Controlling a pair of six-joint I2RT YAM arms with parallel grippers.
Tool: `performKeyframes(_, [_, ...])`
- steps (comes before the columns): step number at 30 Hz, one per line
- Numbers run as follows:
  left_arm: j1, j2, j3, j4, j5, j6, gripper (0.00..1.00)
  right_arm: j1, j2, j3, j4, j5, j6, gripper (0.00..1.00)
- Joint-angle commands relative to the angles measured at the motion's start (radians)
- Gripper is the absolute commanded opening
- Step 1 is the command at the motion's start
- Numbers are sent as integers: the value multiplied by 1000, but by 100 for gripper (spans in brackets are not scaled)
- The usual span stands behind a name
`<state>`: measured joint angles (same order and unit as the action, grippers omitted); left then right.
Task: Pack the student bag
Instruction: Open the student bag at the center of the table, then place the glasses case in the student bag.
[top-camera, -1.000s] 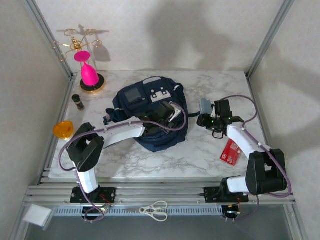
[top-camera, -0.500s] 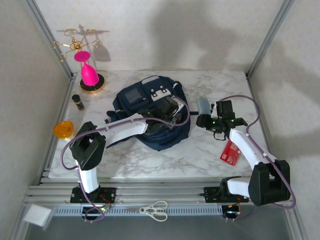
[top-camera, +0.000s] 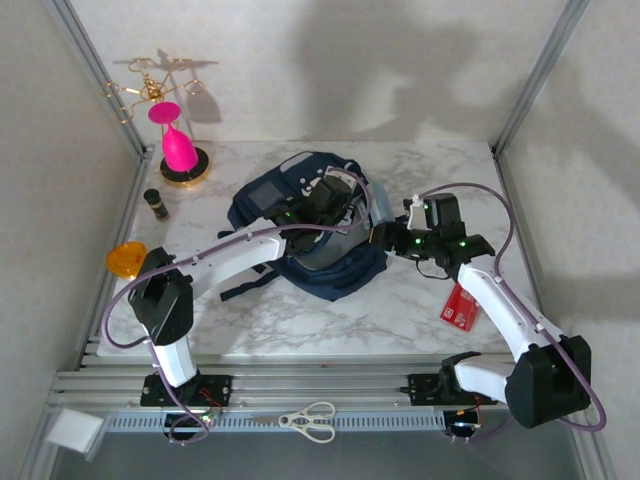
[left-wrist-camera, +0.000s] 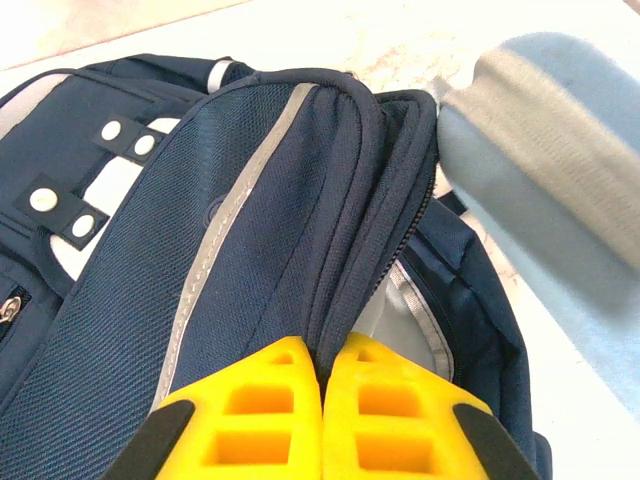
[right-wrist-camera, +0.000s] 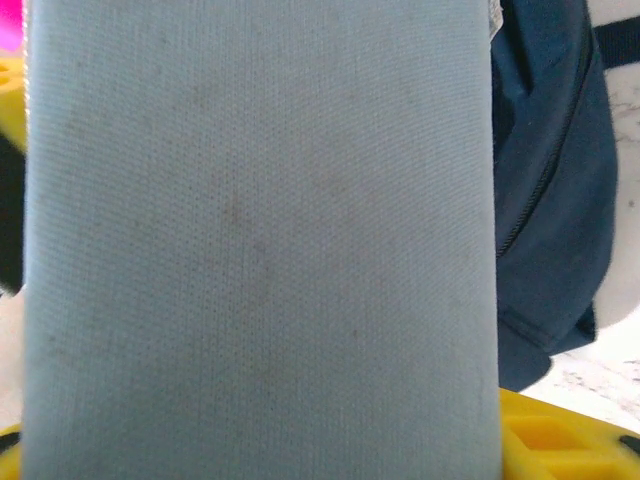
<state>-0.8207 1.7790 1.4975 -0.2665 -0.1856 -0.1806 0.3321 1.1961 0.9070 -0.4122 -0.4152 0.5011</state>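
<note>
Left gripper (left-wrist-camera: 322, 385) moved farther over student bag (left-wrist-camera: 130, 300); jaws went from parted to closed, pinching rim of bag's opening. Rim now lifted, mouth gaping. Right gripper (top-camera: 388, 238) swung left, bringing light-blue pouch (right-wrist-camera: 260, 240) beside bag's right edge.

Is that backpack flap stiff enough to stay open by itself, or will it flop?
Probably floppy: the backpack is soft woven fabric, and its flap bunches into folds where the left pincer pinches it. It likely sags shut if released. The grey piping may lend slight shape, no more.
</note>
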Motion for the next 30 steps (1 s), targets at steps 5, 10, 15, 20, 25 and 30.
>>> performKeyframes(5, [-6,-71,64,42,-59,-85,0,64,29,-42,-26,129,81,59])
performKeyframes(10, [-5,-76,56,70,8,-102,0,106,64,-49,78,48,118,59])
performKeyframes(15, [-6,-78,55,74,20,-130,0,169,250,97,105,118,129,62])
performKeyframes(20, [-6,-91,47,78,4,-135,0,213,370,148,198,132,168,81])
performKeyframes(25, [-6,-91,43,75,-1,-132,0,205,342,101,249,100,153,94])
performKeyframes(30, [-6,-90,36,74,1,-131,0,140,258,-14,301,-53,167,95])
